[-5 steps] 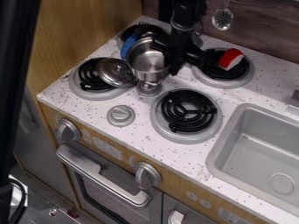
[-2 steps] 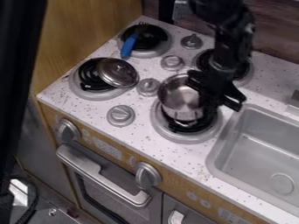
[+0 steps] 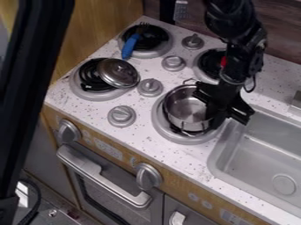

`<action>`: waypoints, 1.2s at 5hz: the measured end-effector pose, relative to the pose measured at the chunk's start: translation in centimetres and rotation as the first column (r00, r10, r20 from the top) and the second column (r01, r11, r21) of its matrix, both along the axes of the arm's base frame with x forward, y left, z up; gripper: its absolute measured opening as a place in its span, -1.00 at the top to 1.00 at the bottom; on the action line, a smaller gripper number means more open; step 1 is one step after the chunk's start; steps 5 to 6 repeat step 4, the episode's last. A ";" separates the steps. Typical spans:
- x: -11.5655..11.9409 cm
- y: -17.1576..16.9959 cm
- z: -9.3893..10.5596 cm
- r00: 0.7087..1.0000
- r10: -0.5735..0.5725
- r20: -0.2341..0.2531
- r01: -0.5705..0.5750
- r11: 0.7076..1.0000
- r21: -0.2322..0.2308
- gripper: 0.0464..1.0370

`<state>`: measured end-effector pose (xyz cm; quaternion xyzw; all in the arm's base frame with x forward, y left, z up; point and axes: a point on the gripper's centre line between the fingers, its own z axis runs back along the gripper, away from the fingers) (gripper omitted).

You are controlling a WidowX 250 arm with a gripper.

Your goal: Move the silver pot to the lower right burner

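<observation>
So the arm (image 3: 242,46) drops in from the top edge, right of the middle, and hangs steeply down with a bit of a lean. The black gripper (image 3: 215,119) is down at the right-hand side of the silver pot (image 3: 187,106), looks like it's got that wall pinched between its fingers.

The pot sits just left of the gripper, pretty much upright, open top up, over the lower right burner (image 3: 182,139). Can't tell if its bottom is fully touching the coils, tbh. One wire handle points up and away from the gripper, the other is on the lower side.

Just right of the gripper and a bit below is the gray sink (image 3: 264,162). Further out, above the gripper, you've got the upper right burner (image 3: 201,74), partly behind the arm, with something red (image 3: 223,62) peeking out there. Off to the left is a squat stovetop knob (image 3: 122,116).

Farther up and left, a metal lid (image 3: 117,73) lies tilted on the lower left burner (image 3: 78,88). Farthest up-left from the gripper is a blue-handled fork (image 3: 129,46), lying across the upper left burner (image 3: 157,53).
</observation>
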<state>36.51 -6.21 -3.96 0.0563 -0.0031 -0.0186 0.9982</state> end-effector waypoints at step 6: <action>0.4 1.8 5.4 0.987 0.162 -0.016 -0.163 0.982 -0.095 -0.93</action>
